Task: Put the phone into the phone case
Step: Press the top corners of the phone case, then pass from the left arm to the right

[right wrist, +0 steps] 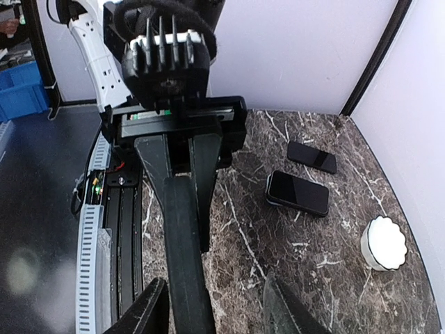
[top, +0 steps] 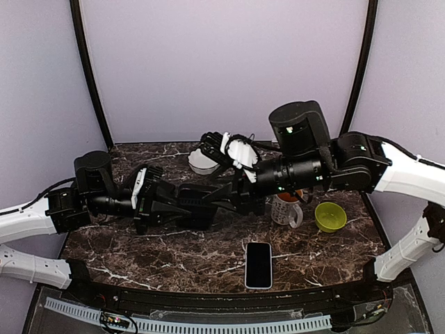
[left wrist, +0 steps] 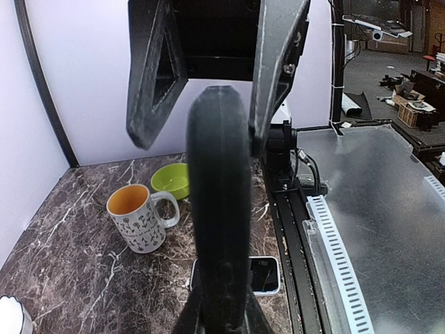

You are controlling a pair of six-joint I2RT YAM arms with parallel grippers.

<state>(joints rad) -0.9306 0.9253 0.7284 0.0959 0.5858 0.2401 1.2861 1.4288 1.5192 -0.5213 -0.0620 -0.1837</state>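
A: Where's the white-rimmed black phone?
B: Flat at the near edge of the dark marble table. Probably rigid and slick, so pinch its long sides.
A: Grippers?
B: The left gripper clamps the thin black phone case; the right gripper gapes around it.

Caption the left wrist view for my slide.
Black phone case, edge-on in the left jaws; behind it a patterned mug, green bowl and phone on the marble table.

Top cam: both arms meet over the centre of the dark brown marble table. Left gripper pinches a flat black phone case pointing to 3 o'clock, right gripper at its far end. White-rimmed black-screen smartphone lies flat at 5. White patterned ceramic mug and lime-green bowl at 3. White scalloped dish at 12.
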